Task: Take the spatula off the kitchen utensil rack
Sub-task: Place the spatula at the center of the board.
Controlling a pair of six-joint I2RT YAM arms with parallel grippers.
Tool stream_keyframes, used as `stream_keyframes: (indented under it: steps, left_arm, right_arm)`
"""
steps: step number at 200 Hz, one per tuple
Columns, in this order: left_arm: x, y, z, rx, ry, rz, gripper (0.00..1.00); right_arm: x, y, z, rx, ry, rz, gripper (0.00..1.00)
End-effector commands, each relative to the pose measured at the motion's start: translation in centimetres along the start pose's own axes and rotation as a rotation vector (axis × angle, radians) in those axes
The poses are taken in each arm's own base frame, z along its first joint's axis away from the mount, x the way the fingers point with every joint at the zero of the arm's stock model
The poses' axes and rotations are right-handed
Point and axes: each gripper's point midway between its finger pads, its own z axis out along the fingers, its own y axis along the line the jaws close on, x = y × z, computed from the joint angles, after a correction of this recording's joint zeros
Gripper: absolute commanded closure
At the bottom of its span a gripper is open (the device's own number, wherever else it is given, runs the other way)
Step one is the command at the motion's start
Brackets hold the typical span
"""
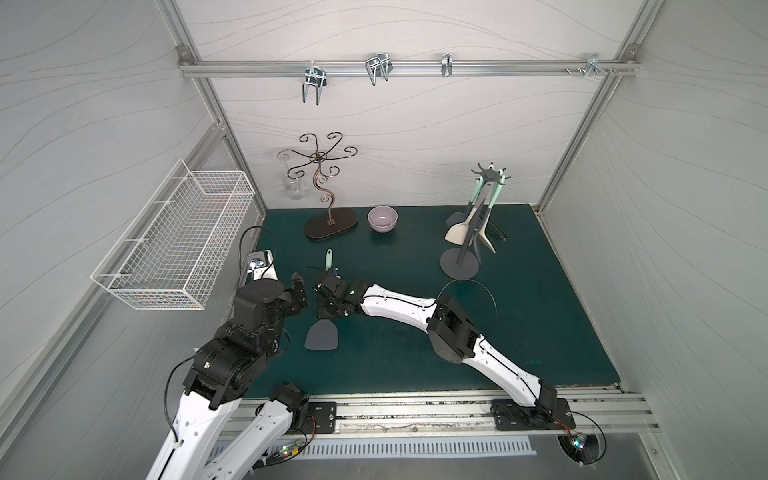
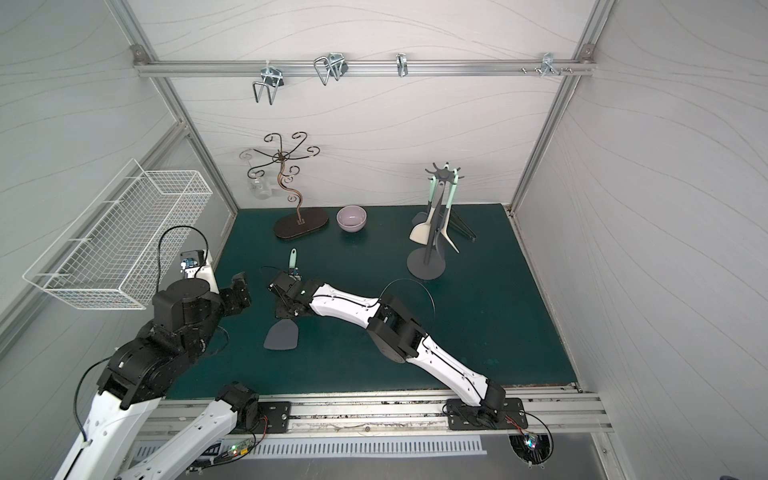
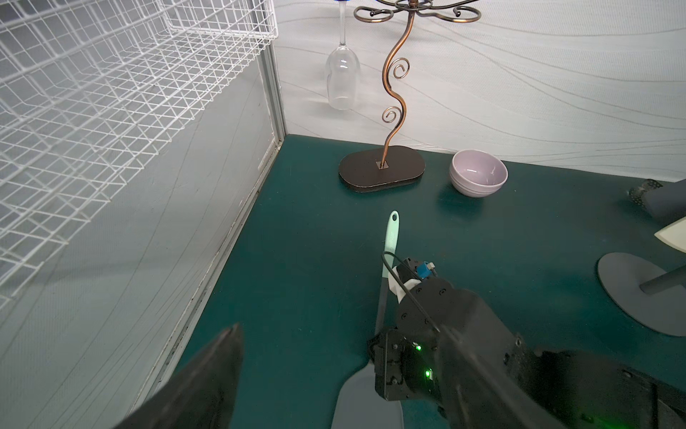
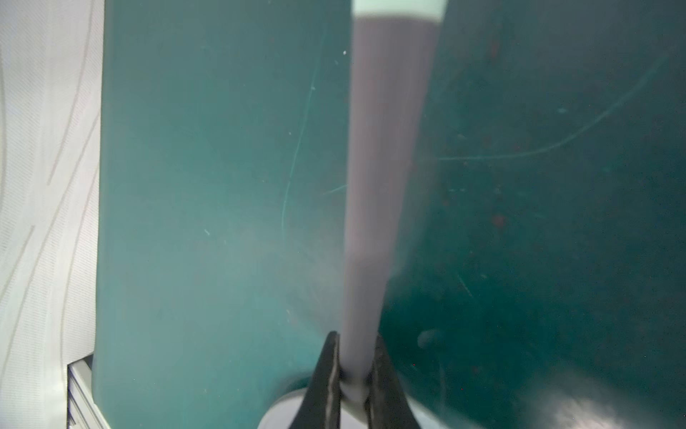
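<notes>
While the grey-bladed, mint-handled spatula [image 1: 322, 336] is off the dark grey round-based utensil rack [image 1: 455, 266], well apart over the green desk [image 1: 540, 332], the right tool [image 4: 355, 345] clamps its grey shaft. The left tool [image 1: 300, 291] hangs just beside, jaws spread, empty.

This is a robotics lab test cell staged as a kitchen. White wall panels [image 1: 415, 137] framed in aluminium rail [image 1: 415, 68] enclose a green-matted desk [image 1: 540, 324], with the left arm [image 1: 195, 419] and right arm [image 1: 498, 365] bolted to a track [image 1: 415, 409] along its near edge. Props stand far back: kitchen utensil rack [image 1: 459, 268] right, bowl [image 1: 382, 225] centre, scrolled-wire stand [image 1: 332, 226] left.
</notes>
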Motion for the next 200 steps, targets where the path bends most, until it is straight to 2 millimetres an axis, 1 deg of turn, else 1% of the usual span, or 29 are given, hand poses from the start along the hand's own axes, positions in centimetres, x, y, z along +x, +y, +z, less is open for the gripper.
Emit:
stream_keyframes:
  steps: [1, 28, 59, 78, 91, 106, 119, 133, 144, 166, 179, 192, 199, 200]
  left_arm:
    - [-1.2, -0.1, -0.4, 0.017, -0.051, -0.027, 0.15]
    - [-1.1, -0.2, -0.3, 0.019, -0.050, -0.024, 0.15]
    - [-1.0, -0.4, -0.1, 0.026, -0.050, -0.017, 0.15]
    - [-1.2, -0.4, -0.1, 0.024, -0.051, -0.009, 0.15]
    - [-1.3, -0.5, -0.1, 0.023, -0.052, -0.002, 0.15]
    - [-1.7, -0.5, -0.2, 0.024, -0.057, 0.006, 0.13]
    - [-2.1, -0.7, -0.2, 0.029, -0.060, 0.013, 0.12]
    - [-2.6, -1.2, -0.2, 0.052, -0.062, 0.017, 0.11]
    - [-3.0, -2.4, -0.1, 0.106, -0.058, 0.032, 0.12]
    - [-3.6, -5.5, 0.4, 0.237, -0.035, 0.042, 0.17]
    - [-3.9, -7.1, 0.9, 0.294, -0.024, 0.043, 0.18]
    - [-4.1, -8.6, 1.5, 0.342, -0.009, 0.040, 0.19]
    - [-4.1, -9.3, 1.9, 0.364, 0.000, 0.036, 0.19]
    - [-4.1, -9.4, 1.9, 0.366, 0.002, 0.035, 0.19]
  right_arm:
    - [1.2, -1.4, 1.9, 0.017, 0.037, 0.007, 0.84]
    - [1.3, -1.2, 1.9, 0.008, 0.051, -0.035, 0.74]
    - [1.5, -1.8, 1.9, 0.016, 0.072, -0.026, 0.72]
    - [1.1, -1.6, 0.9, 0.014, 0.063, -0.017, 0.70]
    - [0.4, -0.9, -0.4, 0.002, 0.045, -0.021, 0.69]
    - [-1.0, 0.2, -3.0, -0.013, 0.014, -0.044, 0.67]
    - [-2.6, 1.1, -5.9, -0.019, -0.032, -0.085, 0.67]
    - [-4.3, 1.9, -9.8, -0.018, -0.092, -0.136, 0.66]
    - [-5.7, 2.3, -13.2, -0.009, -0.150, -0.194, 0.66]
    - [-7.8, 1.8, -20.8, 0.061, -0.286, -0.309, 0.65]
    - [-8.7, 1.4, -25.1, 0.059, -0.356, -0.357, 0.64]
    - [-9.3, 0.2, -28.8, 0.046, -0.399, -0.366, 0.62]
    - [-9.5, -0.6, -30.4, 0.022, -0.413, -0.353, 0.61]
    - [-9.6, -0.8, -30.4, 0.021, -0.411, -0.349, 0.61]
